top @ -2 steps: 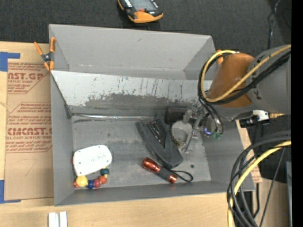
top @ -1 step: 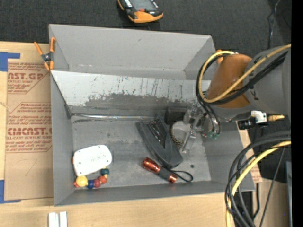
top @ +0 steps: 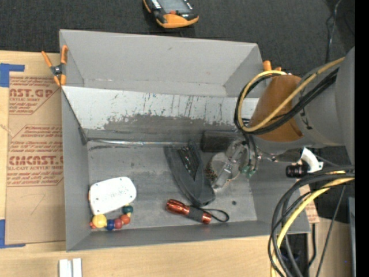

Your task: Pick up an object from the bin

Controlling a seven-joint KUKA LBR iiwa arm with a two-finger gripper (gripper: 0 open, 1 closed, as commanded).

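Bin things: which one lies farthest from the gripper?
The white oval piece with coloured beads beside it, at the view's lower left. The red cylinder and dark grey strip lie much closer to the gripper.

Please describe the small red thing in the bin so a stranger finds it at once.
In the bin, look by the middle of the lower wall. The red cylinder lies there below the dark grey wedge; only it has a black loop.

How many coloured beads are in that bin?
At least 6 beads visible, strung along the white pad's lower edge, left to right: red, yellow, blue, red, red, green. More may hide under the pad.
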